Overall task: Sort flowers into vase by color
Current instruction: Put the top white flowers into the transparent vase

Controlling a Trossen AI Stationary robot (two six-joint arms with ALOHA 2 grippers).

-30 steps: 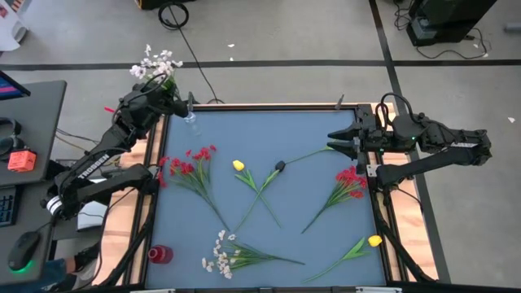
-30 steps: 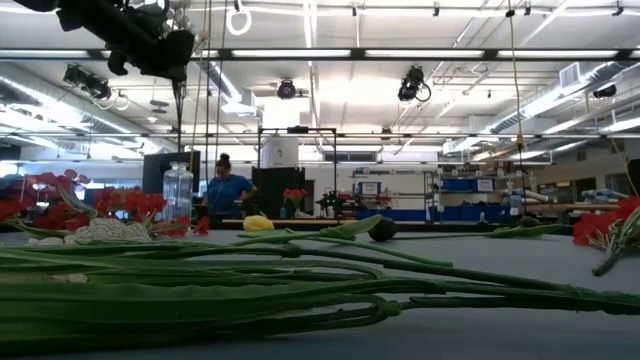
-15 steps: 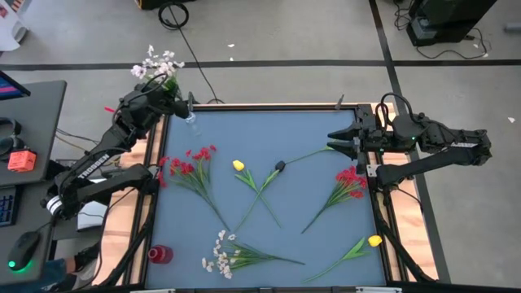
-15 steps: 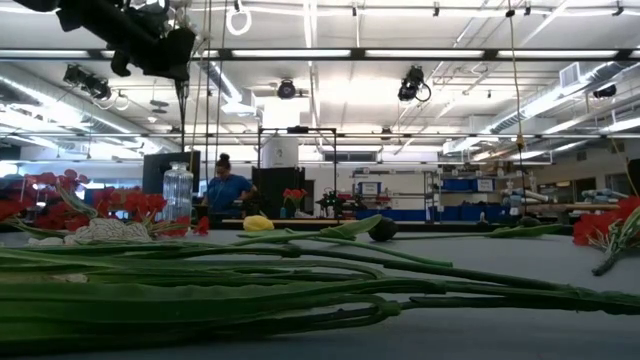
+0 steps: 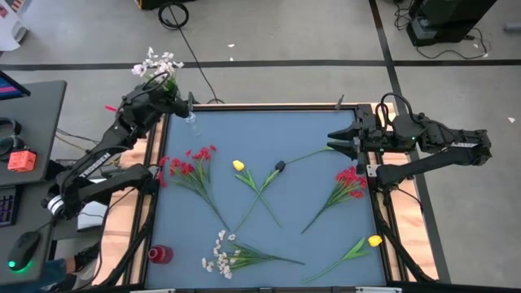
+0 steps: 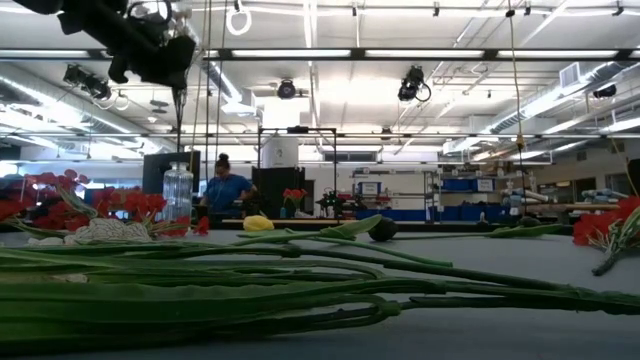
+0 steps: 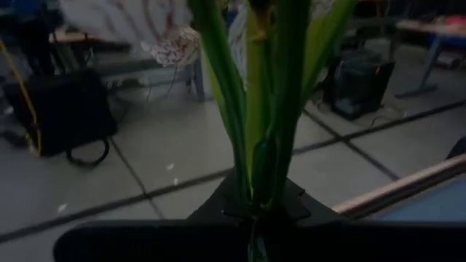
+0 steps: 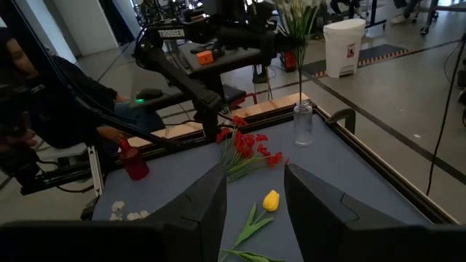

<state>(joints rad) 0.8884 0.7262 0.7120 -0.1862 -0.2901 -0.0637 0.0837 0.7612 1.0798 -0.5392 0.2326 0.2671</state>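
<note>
My left gripper (image 5: 168, 97) is raised over the table's far left corner, shut on a white-blossomed sprig (image 5: 157, 65) whose blossoms lean out past the far edge. A clear vase (image 5: 190, 121) stands right beside and below it, and the sprig's stem (image 8: 299, 69) runs down towards the vase's mouth. My right gripper (image 5: 337, 140) waits open at the far right. Flat on the mat lie two red sprigs (image 5: 191, 167) (image 5: 348, 182), two yellow tulips (image 5: 238, 165) (image 5: 374, 241), a dark bud (image 5: 279, 166) and another white sprig (image 5: 221, 257). My left gripper pinches the white sprig's green stems and leaves (image 7: 260, 185) between its two fingers, below the blossoms. The sprig stands nearly upright and clear of the table, blossoms above the fingers and the thin stem (image 6: 180, 115) hanging below. Whether its lower end is inside the clear vase I cannot tell.
A small red vase (image 5: 159, 254) stands at the near left corner of the mat. A raised wooden rim (image 5: 269, 105) frames the table. A seated person (image 8: 44, 109) is beyond the left side. The mat's far middle (image 5: 260, 130) is bare.
</note>
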